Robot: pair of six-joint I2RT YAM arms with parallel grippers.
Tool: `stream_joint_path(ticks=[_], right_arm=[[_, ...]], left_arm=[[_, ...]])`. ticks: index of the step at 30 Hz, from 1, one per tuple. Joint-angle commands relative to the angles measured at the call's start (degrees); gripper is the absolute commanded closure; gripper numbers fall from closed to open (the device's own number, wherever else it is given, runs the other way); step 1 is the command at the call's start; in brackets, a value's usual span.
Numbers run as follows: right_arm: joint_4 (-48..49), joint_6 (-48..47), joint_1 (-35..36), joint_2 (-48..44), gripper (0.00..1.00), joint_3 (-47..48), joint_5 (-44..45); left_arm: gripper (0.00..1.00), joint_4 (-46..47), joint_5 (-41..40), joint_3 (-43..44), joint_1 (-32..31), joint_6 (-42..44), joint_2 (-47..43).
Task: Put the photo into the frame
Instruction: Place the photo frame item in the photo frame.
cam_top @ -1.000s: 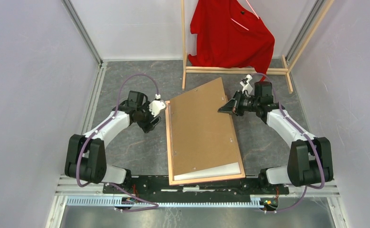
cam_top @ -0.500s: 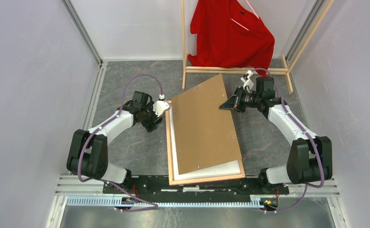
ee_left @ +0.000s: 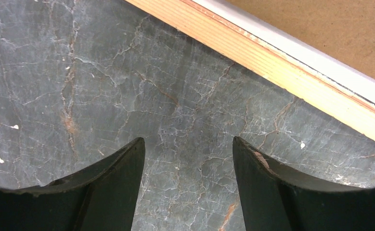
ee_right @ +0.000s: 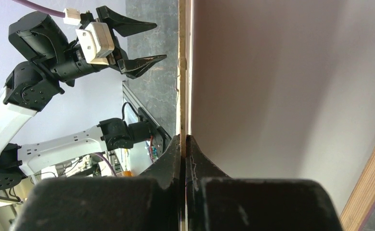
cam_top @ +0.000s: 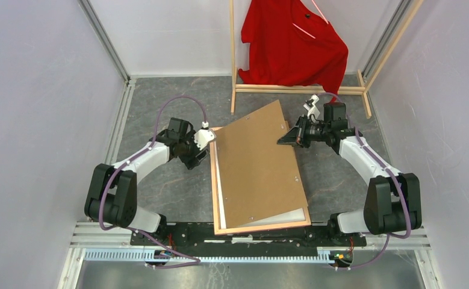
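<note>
The photo lies white back up inside the frame, which rests face down in the middle of the grey surface, its pale wood rim uppermost. Only a strip of the print along the left side and a wedge at the near edge show; the brown backing board covers the rest. The right tool is pinched flat on the board's far right edge and holds that side raised. The sheet therefore hangs skewed, its far corner jutting past the frame toward the clothes rack and red shirt. From the right wrist the board appears edge-on, with white print and a piece of wood rim beneath it, so there is a gap under the held side. The left tool stands wide and empty over the surface, just outside the frame's left rim near its far corner. It appears placed to steady the frame or guide the board's free edge. The print seems already seated; what looks left is squaring the board and lowering it inside the rim. There is room on both sides of the frame, less behind, where the rack's foot rail stands near the board's far corner.
</note>
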Motion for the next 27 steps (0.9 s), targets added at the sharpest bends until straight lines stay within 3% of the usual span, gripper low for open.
stream_joint_path(ticks=[1,27], right_arm=[[2.4,1.3,-0.2,-1.5,1.00,0.0,-3.8],[13.0,10.0,0.7,0.3,1.00,-5.1,-3.4]], left_arm=[[0.26,2.5,1.9,-1.1,-0.6,-1.9,0.5],[0.26,5.7,1.5,-0.4,-5.3,-3.8,5.0]])
